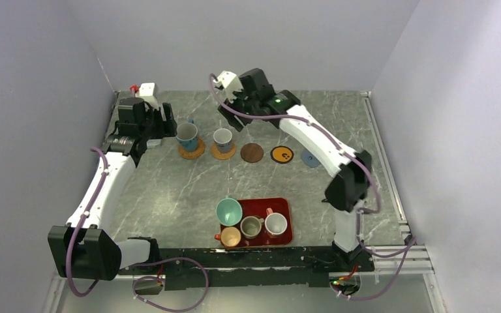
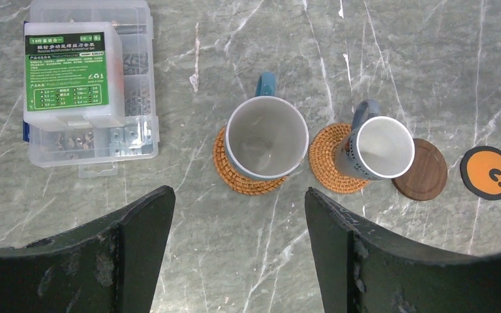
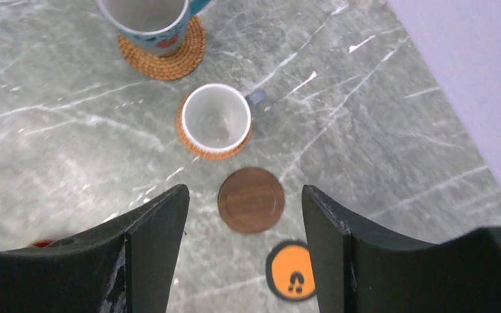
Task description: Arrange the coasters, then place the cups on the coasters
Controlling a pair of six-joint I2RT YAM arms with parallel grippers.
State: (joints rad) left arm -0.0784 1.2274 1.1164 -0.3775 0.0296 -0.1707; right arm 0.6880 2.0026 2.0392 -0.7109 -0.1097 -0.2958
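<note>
Top external view: five coasters lie in a row across the far half of the bench (image 1: 169, 189). From the left, a woven tan coaster (image 1: 199, 154) carries the large white mug (image 1: 187, 135) with a blue handle. A second woven coaster (image 1: 223, 156) carries a small white cup (image 1: 222, 137). Beyond these, a dark brown coaster (image 1: 252, 152), a black coaster with an orange centre (image 1: 282, 154) and a blue-grey coaster (image 1: 310, 158) lie bare, each apart from its neighbour.

Near the arm bases, a red tray (image 1: 264, 203) holds four cups close together: a teal cup (image 1: 229, 210), a grey-olive cup (image 1: 252, 226), another white cup (image 1: 275, 223) and an orange cup (image 1: 229, 236).

Left wrist view shows the left tool (image 2: 235, 244) above the bench on the near side of the large white mug. Its fingers are spread wide, with nothing between them. A clear plastic parts box (image 2: 85, 85) with a green label sits on the bench to the mug's left.

Right wrist view shows the right tool (image 3: 244, 248) also spread and empty, raised above the row. The dark brown coaster appears between its fingers, down on the bench. The small white cup sits upright on its woven coaster just beyond.
</note>
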